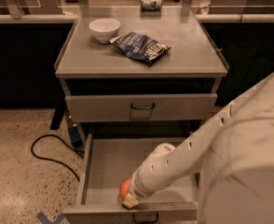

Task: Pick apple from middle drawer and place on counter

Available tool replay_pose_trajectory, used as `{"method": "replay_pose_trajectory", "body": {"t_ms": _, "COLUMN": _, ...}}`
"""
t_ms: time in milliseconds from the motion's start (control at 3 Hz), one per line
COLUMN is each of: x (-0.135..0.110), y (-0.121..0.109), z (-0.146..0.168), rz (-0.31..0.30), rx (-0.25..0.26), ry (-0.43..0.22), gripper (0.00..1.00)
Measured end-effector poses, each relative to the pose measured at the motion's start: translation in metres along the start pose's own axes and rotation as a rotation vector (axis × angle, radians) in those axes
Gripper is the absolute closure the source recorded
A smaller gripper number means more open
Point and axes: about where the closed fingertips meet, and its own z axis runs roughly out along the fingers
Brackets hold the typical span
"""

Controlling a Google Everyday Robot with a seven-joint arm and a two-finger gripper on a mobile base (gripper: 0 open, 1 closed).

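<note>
Camera view: hand (128, 199) at apple (124, 188) inside open middle drawer (109, 162).

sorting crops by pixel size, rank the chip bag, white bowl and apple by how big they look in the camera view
1. chip bag, largest
2. white bowl
3. apple, smallest as seen, but unsure: the arm covers part of it

The end effector is at the apple, near the front wall of the open middle drawer.

Nothing legible: the chip bag (140, 47) on the tabletop (193, 55) bears pale print, perhaps a brand name. The tool (129, 200) sits at the front of the middle drawer (104, 164), beside the apple (124, 188).
</note>
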Motion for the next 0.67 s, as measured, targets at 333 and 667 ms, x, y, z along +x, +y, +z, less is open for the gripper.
{"method": "replay_pose_trajectory", "body": {"t_ms": 333, "x": 0.024, "y": 0.0125, "z": -0.0186, "rz": 0.019, "rx": 0.01, "ry": 0.059, "gripper": 1.0}}
{"method": "replay_pose_trajectory", "body": {"t_ms": 667, "x": 0.0231, "y": 0.0126, "z": -0.0166, "rz": 0.02, "rx": 0.007, "ry": 0.052, "gripper": 1.0}}
